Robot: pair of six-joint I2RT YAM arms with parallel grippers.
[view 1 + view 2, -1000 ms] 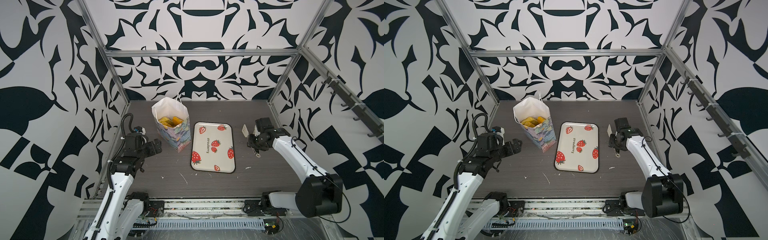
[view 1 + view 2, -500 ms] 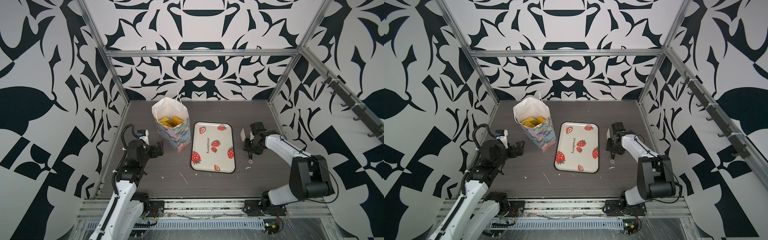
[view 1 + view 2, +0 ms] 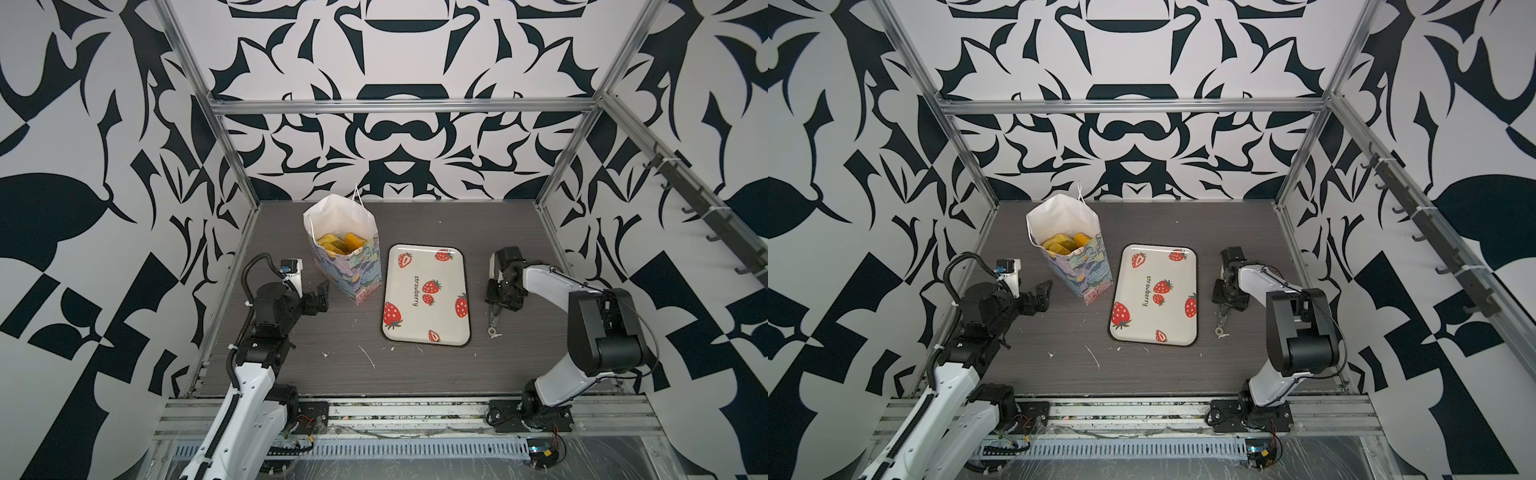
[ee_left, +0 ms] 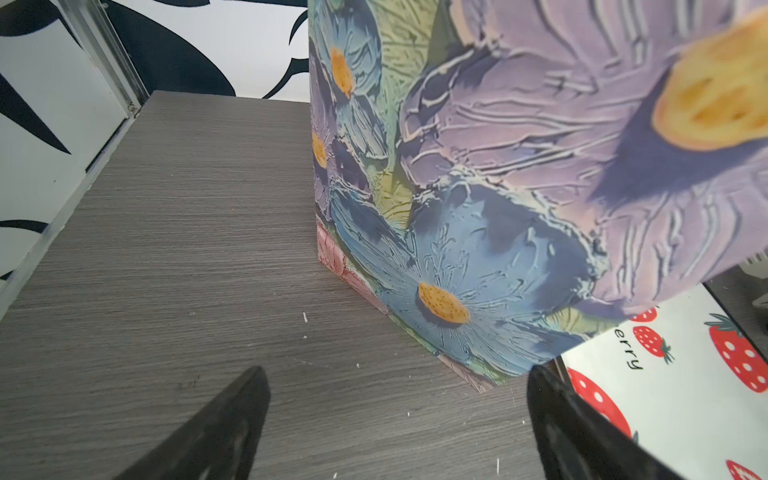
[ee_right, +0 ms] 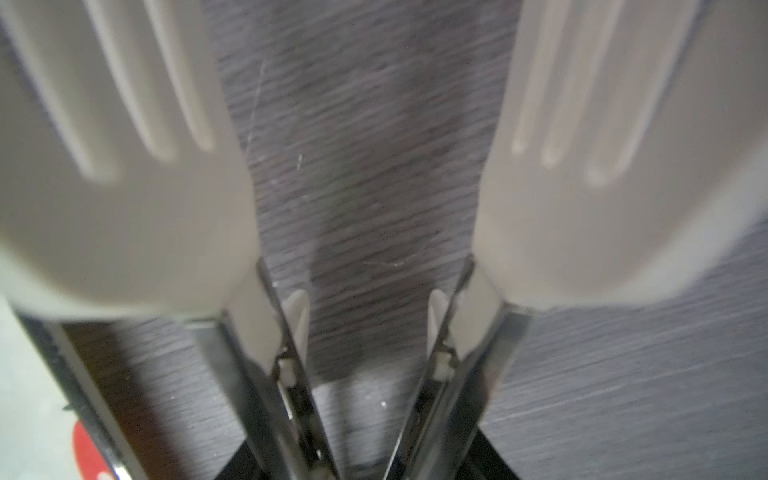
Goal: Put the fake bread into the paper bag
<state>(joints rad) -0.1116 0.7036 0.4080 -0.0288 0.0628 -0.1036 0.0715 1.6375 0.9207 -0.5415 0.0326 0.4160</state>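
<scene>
Well, tray [image 3: 449,270] reads "strawberry" (bread [image 3: 338,243] sits in bag [image 3: 357,270]); left claw [image 4: 397,374] wide, right claw [image 3: 503,293] grips tongs [image 3: 493,320].

A strawberry-print tray [image 3: 440,324] lies flat on the grey table [image 3: 332,374], tongs [image 5: 582,208] near it.

The left arm [image 3: 249,386] rises from the near left and leans toward the far side, with its wrist held well above the table. The left gripper [image 3: 319,293] points right and slightly far. Its jaws are spread wide with nothing between them, and in the wrist view its black fingers [image 4: 224,428] stand well apart. The right arm [image 3: 548,282] folds at a raised elbow on the near right, and its forearm reaches left. The right gripper [image 3: 503,297] points down, clamped on tongs [image 5: 582,166].
</scene>
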